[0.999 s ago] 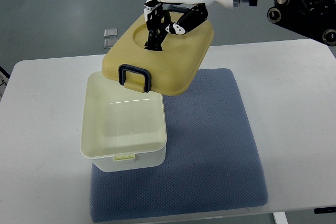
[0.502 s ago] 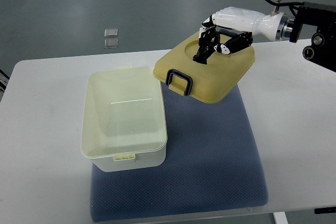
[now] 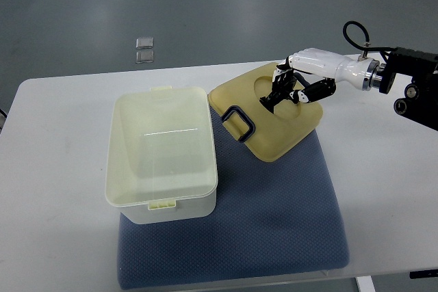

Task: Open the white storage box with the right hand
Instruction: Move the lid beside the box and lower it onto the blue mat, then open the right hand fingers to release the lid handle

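Top view: right hand (image 3: pixel 291 90), arm entering from the right edge, has its dark fingers (image 3: pixel 279 94) curled into the round recess of the lid (image 3: pixel 270 111), gripping it; what they catch inside the recess is hidden by the hand itself. The lid is held tilted over the blue mat (image 3: pixel 274 217) just right of the box (image 3: pixel 161 155), which stands open with its interior bare; whether the lid's near edge touches the mat is unclear. The mat lies on the white table (image 3: pixel 55 169), its front edge just inside the frame.
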